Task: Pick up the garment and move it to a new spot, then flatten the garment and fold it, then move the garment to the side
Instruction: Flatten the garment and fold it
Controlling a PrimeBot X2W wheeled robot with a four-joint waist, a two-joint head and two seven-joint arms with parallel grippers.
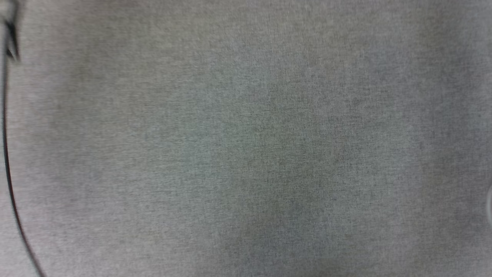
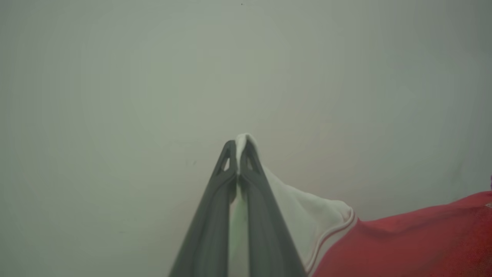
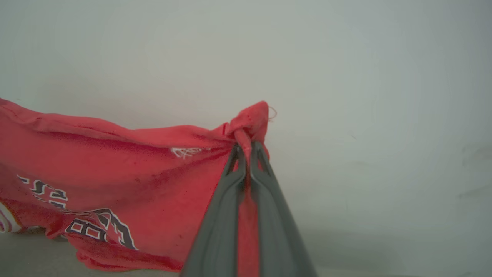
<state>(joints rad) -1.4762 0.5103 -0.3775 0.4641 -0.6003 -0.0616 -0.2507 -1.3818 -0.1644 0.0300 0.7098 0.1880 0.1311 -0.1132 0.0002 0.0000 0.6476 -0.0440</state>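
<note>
A red jersey T-shirt with white sleeves [image 3: 115,161] is gripped at two ends.
The left end effector [image 2: 239,145], closed tight, pinches a white sleeve tip; the right end effector [image 3: 246,148] clamps a bunched red edge.

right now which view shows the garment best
Right wrist view: the garment spreads from the right gripper, red body and lettering visible. Left wrist view gives its white sleeve, pinched by the left gripper. Head view gives blurred grey surface.
</note>
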